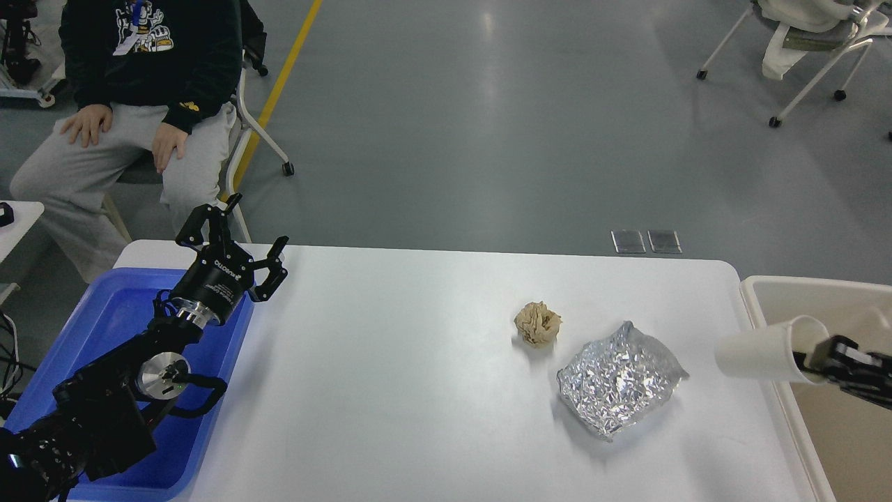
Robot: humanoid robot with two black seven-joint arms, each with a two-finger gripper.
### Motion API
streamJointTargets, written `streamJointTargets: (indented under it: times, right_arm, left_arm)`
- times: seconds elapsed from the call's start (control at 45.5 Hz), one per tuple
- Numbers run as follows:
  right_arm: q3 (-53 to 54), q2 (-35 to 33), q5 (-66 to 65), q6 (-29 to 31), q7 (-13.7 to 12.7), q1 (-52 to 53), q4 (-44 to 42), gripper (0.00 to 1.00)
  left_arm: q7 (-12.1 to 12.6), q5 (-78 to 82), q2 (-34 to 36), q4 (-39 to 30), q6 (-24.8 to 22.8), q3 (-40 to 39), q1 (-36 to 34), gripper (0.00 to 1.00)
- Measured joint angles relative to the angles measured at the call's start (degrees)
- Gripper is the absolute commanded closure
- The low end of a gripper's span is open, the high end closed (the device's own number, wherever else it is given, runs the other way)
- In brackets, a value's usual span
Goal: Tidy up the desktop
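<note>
Head view, single frame. The large smooth white desk (418, 362) with rounded corners fills the lower middle of the view.

Left hand (240, 240) hovers at about 9 o'clock, over the far edge of the blue plastic tray (104, 328); its two black fingers stand wide apart, holding nothing.

Right hand (826, 359) enters at 3 o'clock, clamped on the rim of a white paper cup (759, 355). The cup lies on its side in the grip, mouth toward the hand, carried over the seam between the desk edge and the beige-white bin (759, 286).

Still on the desk, to the right of its centre: a crumpled tan paper ball (537, 323) and, just beside it on the near right, a crinkled sheet of silver foil (617, 380). The two are close; I cannot tell whether they touch.

Judgement: the cup drop is in hand; two items remain.

Risks:
- Cup released too early: it sits partly over the desk edge, so it could strike the bin rim and roll back or fall to the floor.
- Rim-only grip: thin paper may buckle and slip.
- Foil lies flat; fingers may skid off it or push it into the paper ball.
</note>
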Motion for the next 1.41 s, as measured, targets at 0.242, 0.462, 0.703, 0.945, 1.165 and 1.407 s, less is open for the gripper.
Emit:
streamJointTargets:
  times: [0.242,0.462,0.703,0.945,1.165,1.407]
  right_arm:
    - [2.43,-6.34,4.42,7.02,-0.37,4.12,0.67,1.0]
    - [3.19,-8.89,7.55,9.47,-2.01,8.32,-0.56,1.0]
    - [1.93,-6.11,11.98,4.94,-6.42,12.17,-6.75,1.0]
    - [-3.36,3.29,21.9,-8.13,-10.16,13.2,-17.66,1.0]
    - [-7.4,14.78,33.41,-20.33,-11.63,11.7,-29.11,1.0]
    - [-8.64,29.04,44.07,-29.48,-12.22,7.85,-45.16,1.0]
  left_arm:
    - [0.0,0.0,0.0,0.0,-0.01,-0.03,0.0,0.0]
    - [0.0,0.0,0.0,0.0,-0.01,-0.03,0.0,0.0]
    - [0.0,0.0,0.0,0.0,-0.01,-0.03,0.0,0.0]
    - [0.0,0.0,0.01,0.0,0.0,0.01,0.01,0.0]
    - [0.01,0.0,0.01,0.0,0.01,0.01,0.01,0.0]
    - [0.0,0.0,0.0,-0.01,0.01,-0.01,0.0,0.0]
